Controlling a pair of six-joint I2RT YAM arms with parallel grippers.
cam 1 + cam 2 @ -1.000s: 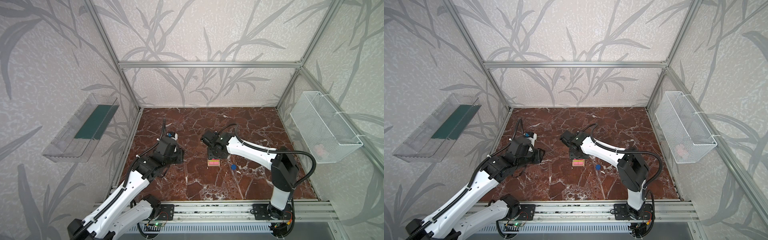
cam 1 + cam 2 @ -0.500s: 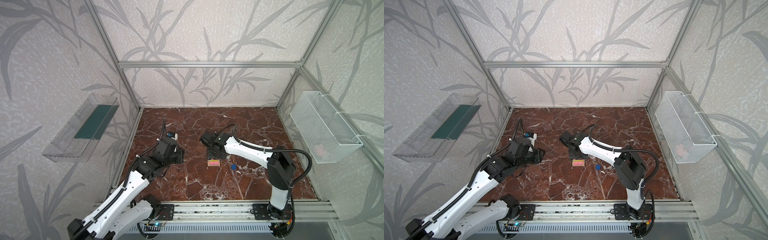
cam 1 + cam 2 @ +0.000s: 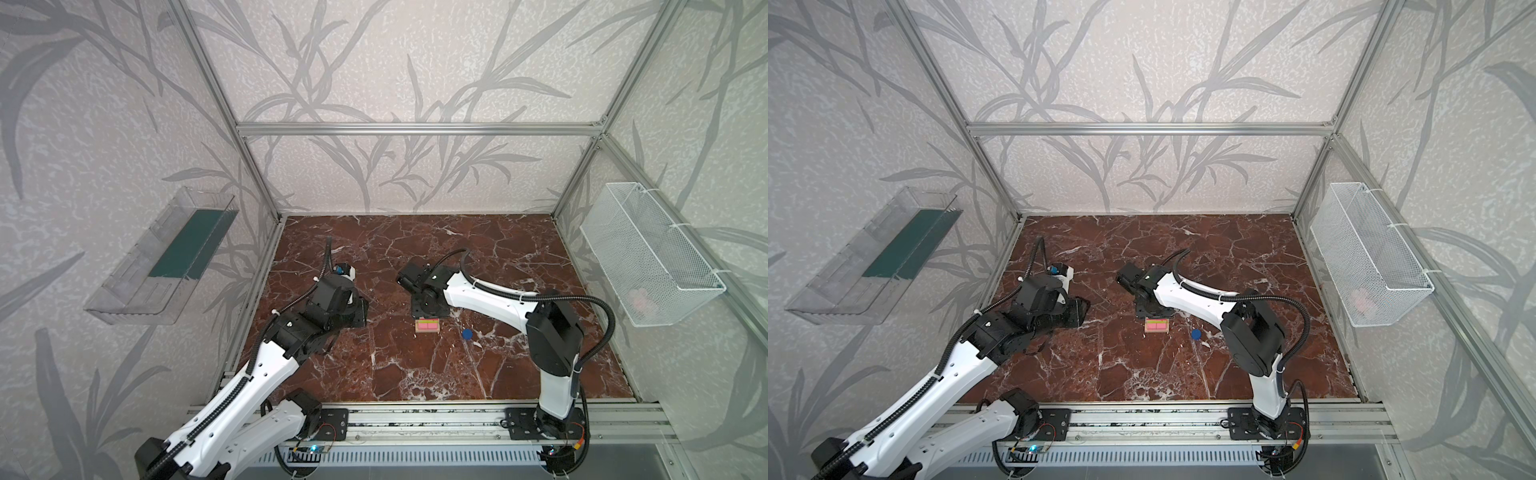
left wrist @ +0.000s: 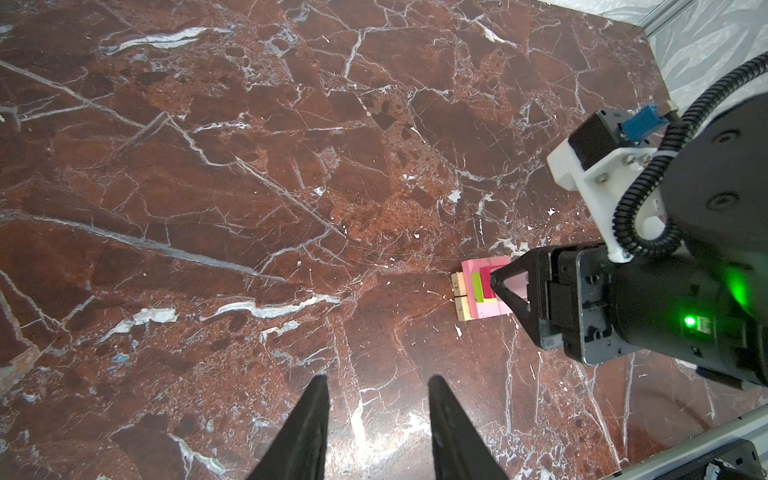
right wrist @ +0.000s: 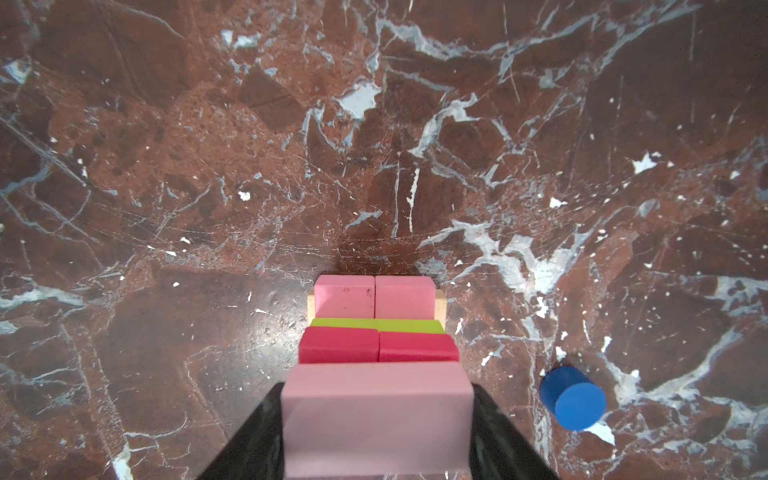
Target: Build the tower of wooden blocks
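The tower stands mid-floor: tan bars lowest, two pink bars on them, then a lime-green bar and two red cubes. My right gripper is shut on a third pink bar, held directly over the stack beside the red cubes. Whether the bar touches them I cannot tell. A blue disc lies on the floor just right of the tower. My left gripper hangs open and empty, well left of the tower.
A white wire basket hangs on the right wall and a clear plastic tray on the left wall. An aluminium rail carrying both arm bases runs along the front edge. Cage posts stand at the floor's corners.
The right arm's elbow has shifted slightly to the left while its gripper stays over the tower with the pink bar. The left arm has not moved.
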